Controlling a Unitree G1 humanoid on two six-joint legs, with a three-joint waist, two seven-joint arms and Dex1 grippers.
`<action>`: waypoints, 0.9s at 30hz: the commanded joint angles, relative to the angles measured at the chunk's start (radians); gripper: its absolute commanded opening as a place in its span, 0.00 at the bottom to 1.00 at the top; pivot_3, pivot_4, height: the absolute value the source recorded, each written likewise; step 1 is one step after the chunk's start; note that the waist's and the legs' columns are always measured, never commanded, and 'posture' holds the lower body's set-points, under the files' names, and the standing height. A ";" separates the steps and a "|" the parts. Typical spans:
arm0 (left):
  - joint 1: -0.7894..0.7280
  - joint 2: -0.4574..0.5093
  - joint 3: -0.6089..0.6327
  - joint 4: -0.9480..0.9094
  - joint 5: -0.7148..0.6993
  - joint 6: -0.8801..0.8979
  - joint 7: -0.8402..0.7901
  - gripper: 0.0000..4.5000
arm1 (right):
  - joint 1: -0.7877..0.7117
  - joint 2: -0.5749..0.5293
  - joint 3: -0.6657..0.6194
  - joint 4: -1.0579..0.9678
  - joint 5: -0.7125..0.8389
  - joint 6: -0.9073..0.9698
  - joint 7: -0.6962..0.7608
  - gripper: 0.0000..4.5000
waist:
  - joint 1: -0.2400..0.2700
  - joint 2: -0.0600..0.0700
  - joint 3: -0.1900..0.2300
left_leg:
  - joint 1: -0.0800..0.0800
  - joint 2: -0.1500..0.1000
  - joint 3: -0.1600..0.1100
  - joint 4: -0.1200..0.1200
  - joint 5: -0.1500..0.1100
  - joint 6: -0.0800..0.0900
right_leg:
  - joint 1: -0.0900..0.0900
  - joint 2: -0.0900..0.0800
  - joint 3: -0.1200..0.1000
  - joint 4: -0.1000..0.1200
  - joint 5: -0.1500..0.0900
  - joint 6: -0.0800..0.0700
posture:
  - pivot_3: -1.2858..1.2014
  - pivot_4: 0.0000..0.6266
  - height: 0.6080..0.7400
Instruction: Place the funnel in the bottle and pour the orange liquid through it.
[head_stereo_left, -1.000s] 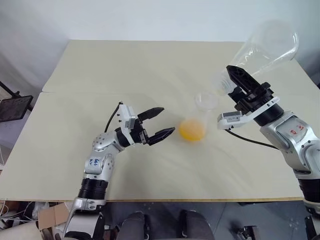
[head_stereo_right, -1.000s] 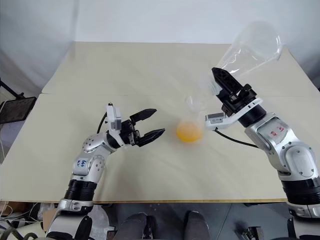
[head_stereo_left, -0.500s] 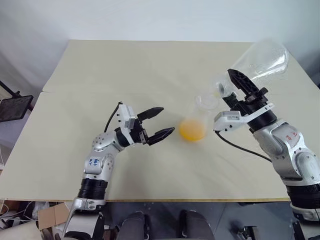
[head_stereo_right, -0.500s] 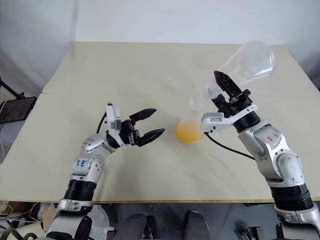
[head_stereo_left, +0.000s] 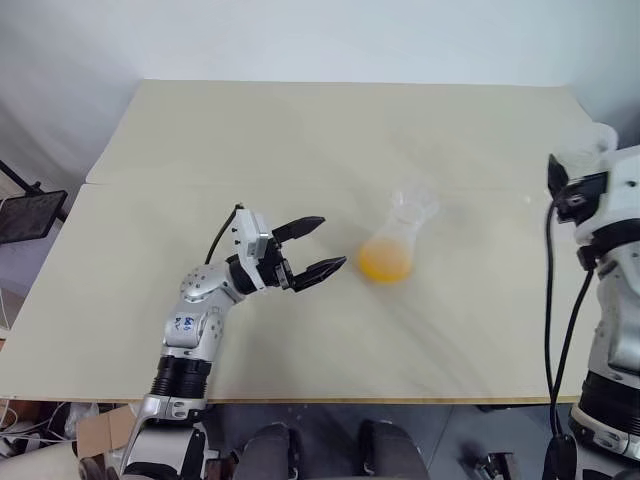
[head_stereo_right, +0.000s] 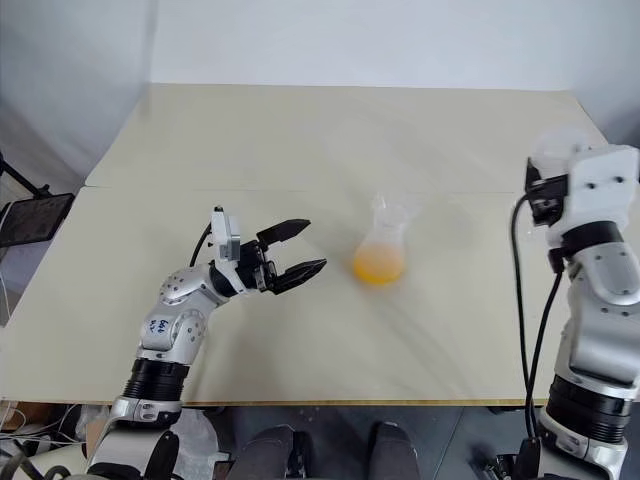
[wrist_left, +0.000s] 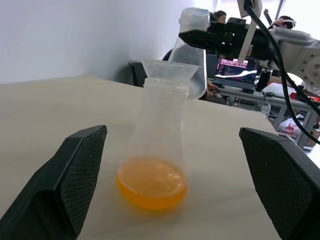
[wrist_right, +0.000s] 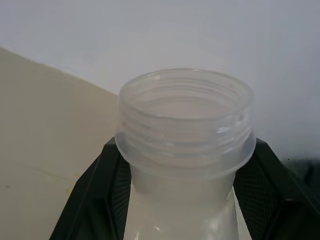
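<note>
Table (head_stereo_left: 200, 130): the bottle (head_stereo_left: 392, 245) stands mid-table, the funnel (wrist_left: 169, 71) seated in its neck, the orange liquid (head_stereo_left: 384, 262) pooled at its base (pour looks done). Right gripper (wrist_right: 182, 165) is clamped on the emptied flask (wrist_right: 185, 130), well off to the right; judged best: set it down upright, slowly. Left gripper (head_stereo_left: 322, 246), jaws apart, empty, just beside the bottle.
</note>
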 joint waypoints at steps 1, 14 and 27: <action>-0.031 -0.002 -0.007 0.002 -0.008 -0.006 -0.013 1.00 | -0.001 -0.016 -0.136 0.110 0.111 -0.065 -0.005 0.54 | 0.001 0.000 0.000 | 0.000 0.000 0.000 0.000 0.000 0.000 | 0.000 0.000 0.000 0.000 0.000 0.000 | 0.52 0.24 1.00; -0.064 0.005 -0.007 0.026 -0.008 -0.005 -0.025 1.00 | 0.020 -0.047 -0.140 0.427 0.205 -0.304 0.047 0.54 | -0.003 0.001 0.000 | 0.002 0.000 0.003 -0.002 0.000 0.000 | -0.001 0.000 0.002 0.000 0.000 0.000 | 0.52 0.24 1.00; -0.057 0.047 0.009 0.015 -0.011 0.001 -0.042 1.00 | 0.130 -0.024 -0.188 0.238 0.313 -0.372 -0.017 0.99 | -0.001 0.001 0.000 | 0.002 0.000 0.002 -0.002 0.000 0.000 | 0.000 0.000 0.002 0.000 0.000 0.000 | 0.52 0.24 1.00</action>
